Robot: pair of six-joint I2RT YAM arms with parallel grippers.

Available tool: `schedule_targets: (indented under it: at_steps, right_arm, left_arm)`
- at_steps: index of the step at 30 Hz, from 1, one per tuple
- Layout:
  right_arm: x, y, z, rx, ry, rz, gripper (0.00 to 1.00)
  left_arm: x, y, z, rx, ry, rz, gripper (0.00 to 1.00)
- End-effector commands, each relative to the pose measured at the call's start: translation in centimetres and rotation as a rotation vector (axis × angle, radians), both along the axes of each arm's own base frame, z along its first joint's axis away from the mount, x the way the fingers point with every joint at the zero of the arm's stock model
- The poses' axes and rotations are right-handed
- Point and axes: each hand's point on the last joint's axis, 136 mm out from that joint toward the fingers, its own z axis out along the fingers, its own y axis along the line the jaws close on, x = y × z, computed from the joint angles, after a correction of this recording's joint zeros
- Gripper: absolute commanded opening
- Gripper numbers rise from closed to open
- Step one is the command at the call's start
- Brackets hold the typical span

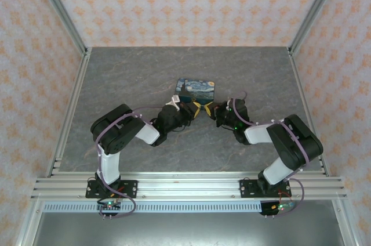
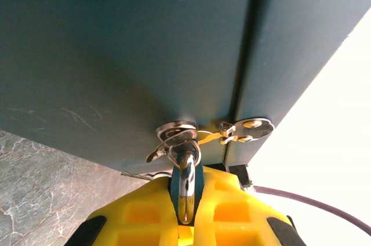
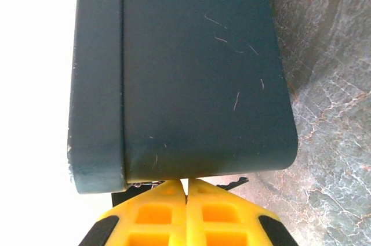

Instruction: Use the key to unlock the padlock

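Observation:
My left gripper [image 2: 186, 172] is shut on the padlock [image 2: 186, 191]. Its dark blue body sits between the yellow fingers, and its chrome shackle runs up through the silver ring [image 2: 177, 137] on the blue box [image 2: 116, 54]. A thin pale toothed blade, apparently the key [image 2: 142, 174], pokes out left under the box edge. My right gripper [image 3: 186, 181] is shut with its fingertips against the box [image 3: 197, 78]. A dark toothed strip [image 3: 235, 183] shows just right of them, and I cannot tell whether it is pinched. From above, both grippers [image 1: 194, 109] [image 1: 211, 111] meet at the box's near side.
The box with the painted lid [image 1: 195, 88] stands mid-table on the grey marbled surface [image 1: 133, 78]. A silver hasp plate [image 2: 243, 130] is fixed beside the ring. Metal frame rails [image 1: 69, 112] and patterned walls enclose the table. A purple cable [image 2: 313, 202] runs at the right.

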Motion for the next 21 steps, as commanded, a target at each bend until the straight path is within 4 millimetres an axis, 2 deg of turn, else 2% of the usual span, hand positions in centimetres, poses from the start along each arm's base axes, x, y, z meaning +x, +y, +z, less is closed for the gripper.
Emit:
schedule_targets:
  at_steps: [1, 6, 11, 21]
  right_arm:
    - [-0.3, 3.1, 3.5, 0.096, -0.079, 0.096, 0.0]
    - [-0.8, 2.2, 3.1, 0.111, -0.051, 0.051, 0.0]
    - [-1.4, 1.8, 3.3, 0.109, -0.043, 0.039, 0.0]
    - [-3.1, 0.8, 1.6, 0.065, -0.001, 0.018, 0.0]
  left_arm:
    - [-4.1, -4.8, 8.0, -0.152, -0.196, -0.261, 0.0]
    - [-3.9, -4.2, 7.9, -0.149, -0.19, -0.226, 0.0]
    - [-3.9, -4.1, 8.6, -0.159, -0.21, -0.22, 0.0]
    - [-4.9, -3.8, 9.2, -0.149, -0.234, -0.237, 0.0]
